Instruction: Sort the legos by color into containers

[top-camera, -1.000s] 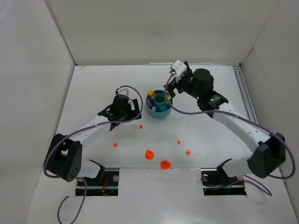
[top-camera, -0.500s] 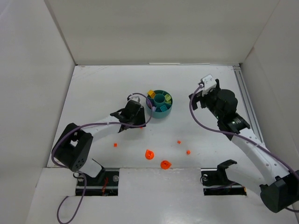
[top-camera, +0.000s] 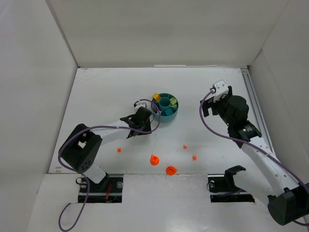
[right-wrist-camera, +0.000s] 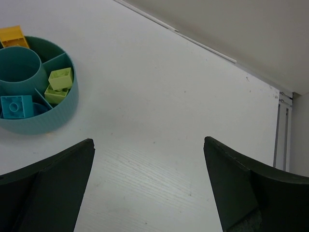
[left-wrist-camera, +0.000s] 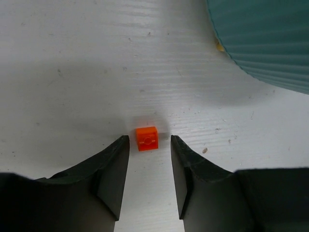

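Observation:
A small orange lego (left-wrist-camera: 147, 138) lies on the white table just short of the teal dish (left-wrist-camera: 270, 43). My left gripper (left-wrist-camera: 149, 145) is low over it, jaws narrowed to either side of the piece, with a thin gap on each side and nothing gripped. In the top view that gripper (top-camera: 143, 126) hides the piece. The dish (top-camera: 166, 120) holds yellow (right-wrist-camera: 12, 36), lime green (right-wrist-camera: 60, 79) and turquoise (right-wrist-camera: 16, 106) legos in separate sections. My right gripper (right-wrist-camera: 148, 141) hangs wide open and empty, right of the dish (right-wrist-camera: 43, 123).
Loose orange pieces lie on the near table: small ones (top-camera: 119, 150), (top-camera: 185, 147), (top-camera: 194, 157) and two larger round ones (top-camera: 154, 160), (top-camera: 171, 170). White walls enclose the table on three sides; a rail (top-camera: 252, 92) runs along the right edge.
My left gripper slid right toward the dish, came down over the orange lego and narrowed its jaws. The right arm pulled away from above the dish to the right, still open.

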`<state>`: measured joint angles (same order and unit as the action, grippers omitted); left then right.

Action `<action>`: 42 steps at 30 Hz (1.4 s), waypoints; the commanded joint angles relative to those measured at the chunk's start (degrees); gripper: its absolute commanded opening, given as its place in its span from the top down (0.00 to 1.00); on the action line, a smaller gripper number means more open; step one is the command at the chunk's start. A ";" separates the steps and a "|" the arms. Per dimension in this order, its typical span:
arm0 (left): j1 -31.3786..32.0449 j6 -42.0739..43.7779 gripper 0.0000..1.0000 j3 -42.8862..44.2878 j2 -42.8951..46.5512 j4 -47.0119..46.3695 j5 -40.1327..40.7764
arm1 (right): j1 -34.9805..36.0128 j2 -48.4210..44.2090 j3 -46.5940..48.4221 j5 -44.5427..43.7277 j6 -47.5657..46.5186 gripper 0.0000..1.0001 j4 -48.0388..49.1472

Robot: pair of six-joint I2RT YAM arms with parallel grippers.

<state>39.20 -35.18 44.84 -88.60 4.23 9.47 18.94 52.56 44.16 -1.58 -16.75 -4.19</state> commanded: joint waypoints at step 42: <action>2.81 11.89 0.82 38.38 -10.02 4.82 4.32 | -6.90 -1.50 -3.12 3.96 -0.30 0.01 -0.38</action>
<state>42.00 -25.23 79.50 -99.00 8.91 14.68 12.73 50.76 41.36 0.84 -17.17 -5.67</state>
